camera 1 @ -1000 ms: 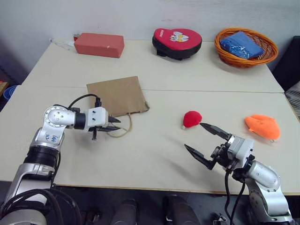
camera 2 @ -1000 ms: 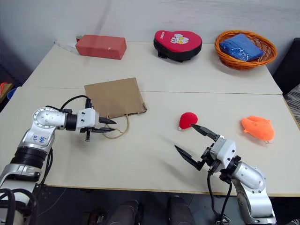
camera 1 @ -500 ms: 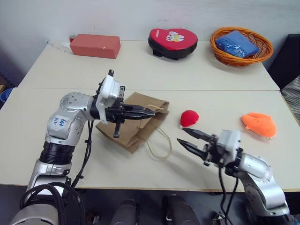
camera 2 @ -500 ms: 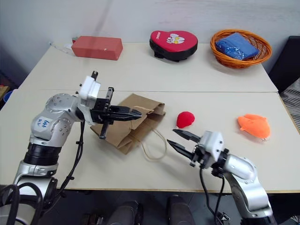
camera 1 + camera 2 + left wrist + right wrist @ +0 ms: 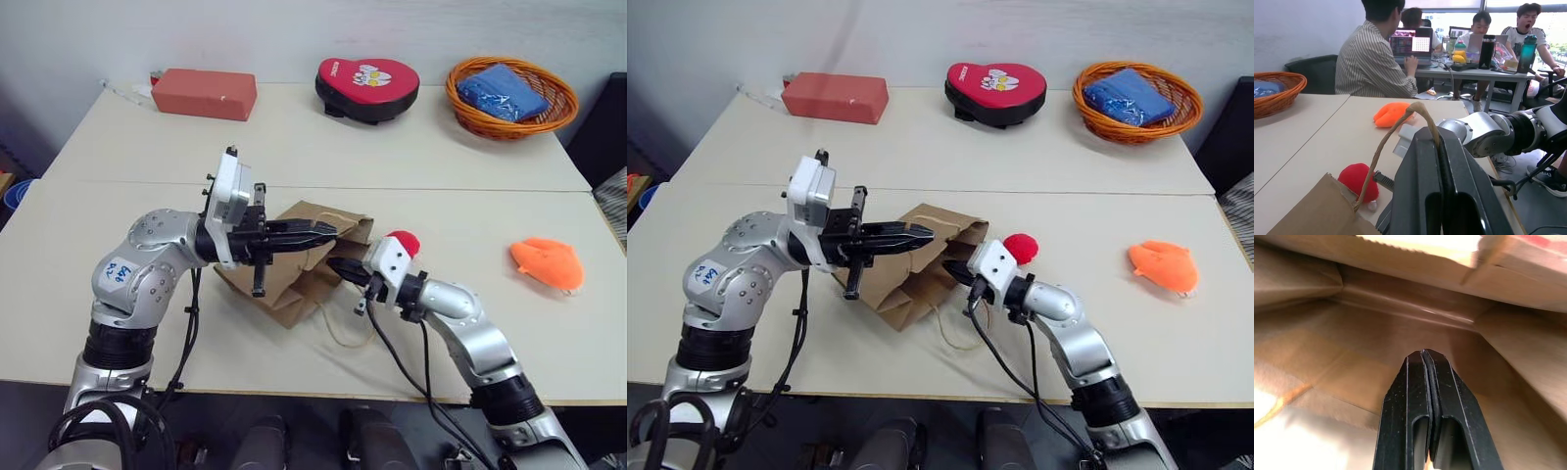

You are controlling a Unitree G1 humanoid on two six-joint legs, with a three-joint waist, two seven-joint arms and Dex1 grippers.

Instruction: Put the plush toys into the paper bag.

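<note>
Pale tabletop (image 5: 470,147). Left gripper (image 5: 328,231), clenched on a handle of the paper bag (image 5: 294,284), lifts its mouth. Right gripper (image 5: 1426,357), clenched on nothing, reaches inside the bag. Red plush toy (image 5: 404,241) lies just beside the bag's mouth; orange plush toy (image 5: 547,263) far right.

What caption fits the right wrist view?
Right hand, fingers shut, reaching inside the open paper bag.

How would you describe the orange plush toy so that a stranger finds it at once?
Look at the near half of the pale table, on the robot's right side. There the orange plush toy lies alone, flat and fish-like. The red plush toy by the paper bag is smaller and round.
</note>
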